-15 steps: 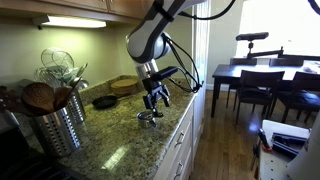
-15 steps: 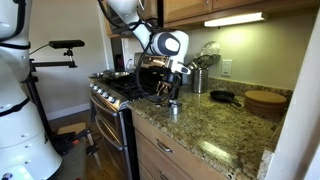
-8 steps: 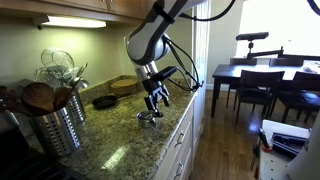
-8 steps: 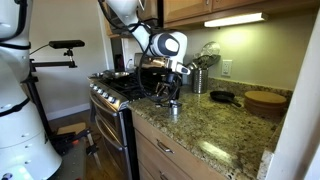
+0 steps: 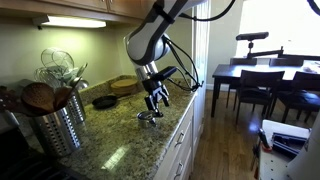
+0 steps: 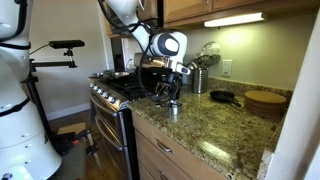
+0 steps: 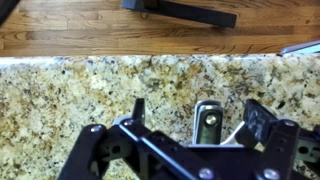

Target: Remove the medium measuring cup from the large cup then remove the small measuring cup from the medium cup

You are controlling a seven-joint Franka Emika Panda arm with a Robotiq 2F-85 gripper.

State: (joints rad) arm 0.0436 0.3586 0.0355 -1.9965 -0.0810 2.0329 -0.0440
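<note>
Cups (image 5: 148,118) nr counter (image 5: 125,150) edge

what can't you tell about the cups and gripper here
- Stacked measuring cups: too small in both exterior views to count or tell nested.
- Cup bowls: in the wrist view only a flat handle shows; the gripper body hides the rest.
- Contact between gripper and cups: too small in exterior views.

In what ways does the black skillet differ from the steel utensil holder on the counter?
The black skillet is low, flat and dark; the utensil holder is tall, perforated and shiny steel. The utensil holder is full of tools, among them a whisk and wooden spoons; nothing rises above the skillet's rim. Both stand on the granite counter.
</note>
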